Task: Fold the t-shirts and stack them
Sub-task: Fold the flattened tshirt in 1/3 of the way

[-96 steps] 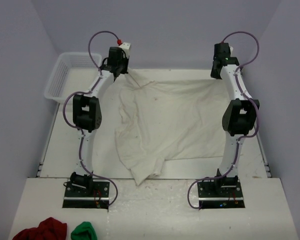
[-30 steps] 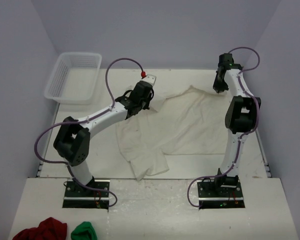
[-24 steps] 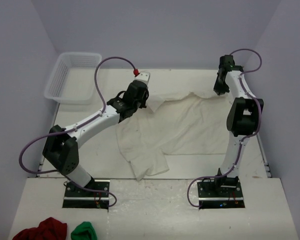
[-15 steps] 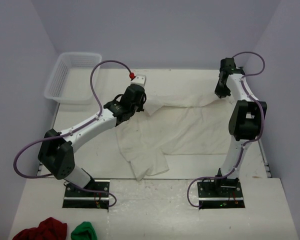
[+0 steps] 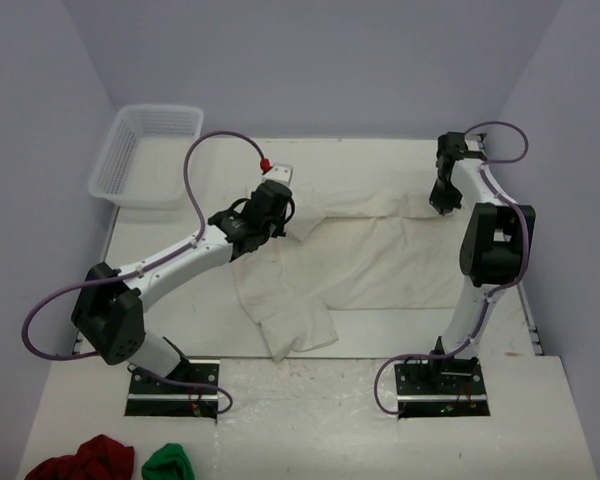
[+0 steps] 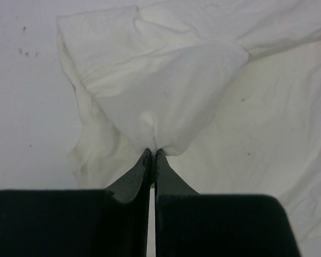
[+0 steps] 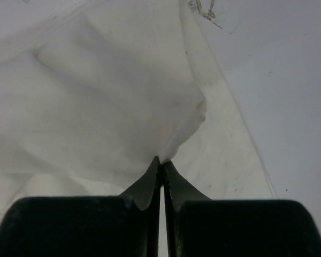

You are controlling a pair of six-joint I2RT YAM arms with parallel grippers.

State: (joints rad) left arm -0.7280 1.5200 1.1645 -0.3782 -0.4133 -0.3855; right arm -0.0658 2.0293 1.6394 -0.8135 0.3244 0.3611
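The white surface (image 5: 400, 335) carries one off-white t-shirt (image 5: 380, 260), spread across its middle and right, with a rumpled part trailing toward the near edge. A white mesh basket (image 5: 115, 150) sits at the far left corner, well apart from the cloth. My left end effector (image 5: 283, 222) is closed to a sliver on a pinch of the shirt's far left edge (image 6: 166, 96). My right end effector (image 5: 440, 205) is clamped the same way on the far right corner (image 7: 96, 96). The held edge runs left to right between them, and the shirt's body lies nearward of both, so I judge the fold goes toward the near side.
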